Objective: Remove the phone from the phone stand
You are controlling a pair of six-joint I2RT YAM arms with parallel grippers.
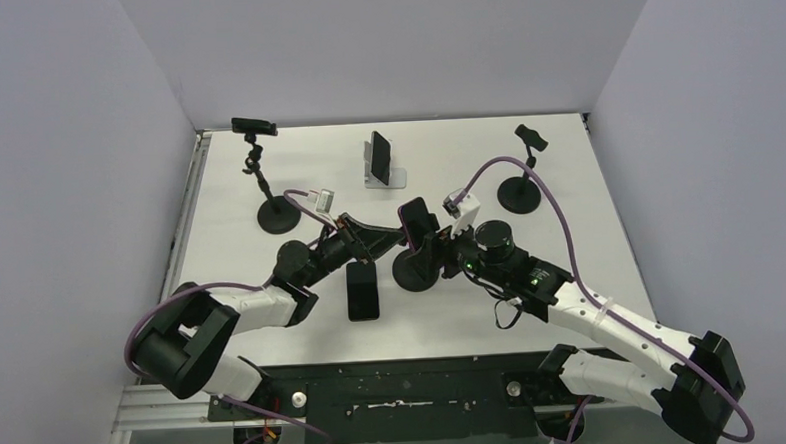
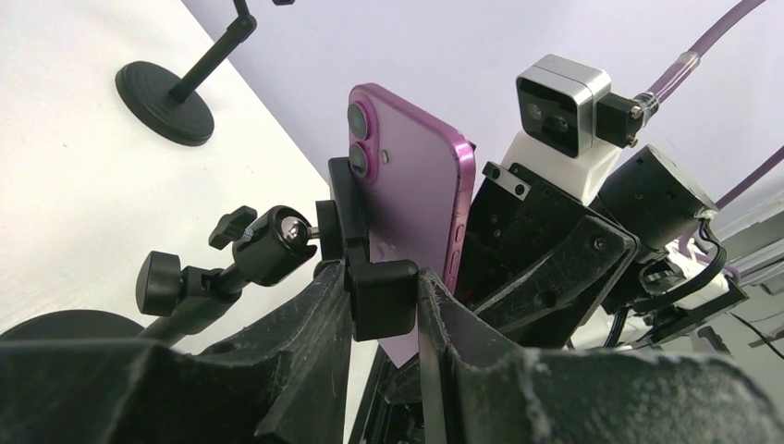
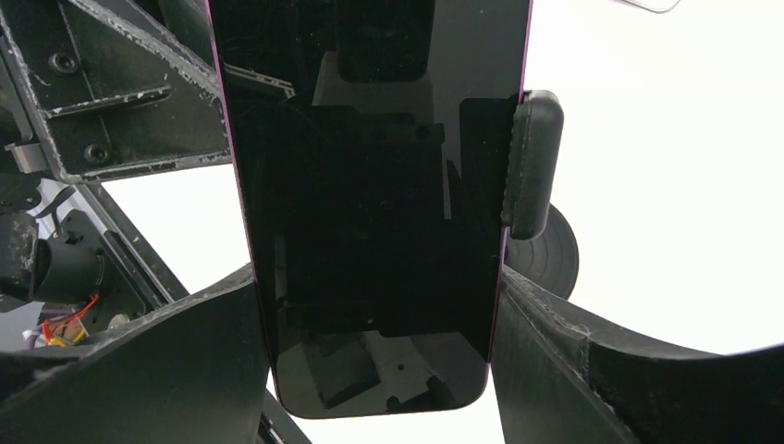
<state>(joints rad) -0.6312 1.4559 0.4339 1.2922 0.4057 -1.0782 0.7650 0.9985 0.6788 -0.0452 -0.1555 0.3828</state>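
Note:
A purple phone (image 2: 411, 199) stands upright in the black phone stand (image 1: 416, 269) at the middle of the table. My left gripper (image 2: 384, 277) is shut on the stand's lower clamp jaw (image 2: 384, 301), just below the ball joint (image 2: 277, 242). In the right wrist view the phone's dark screen (image 3: 370, 185) fills the frame. My right gripper (image 3: 379, 296) is shut on the phone's lower end, one finger against each long edge. The stand's side clamp (image 3: 532, 166) still presses the phone's right edge. Seen from above, both grippers meet at the stand from left (image 1: 382, 240) and right (image 1: 438, 244).
A black phone (image 1: 362, 289) lies flat just in front of the left gripper. At the back, another phone leans in a silver stand (image 1: 381, 162). A black stand (image 1: 272, 187) at back left holds a phone. An empty black stand (image 1: 520, 188) is at back right.

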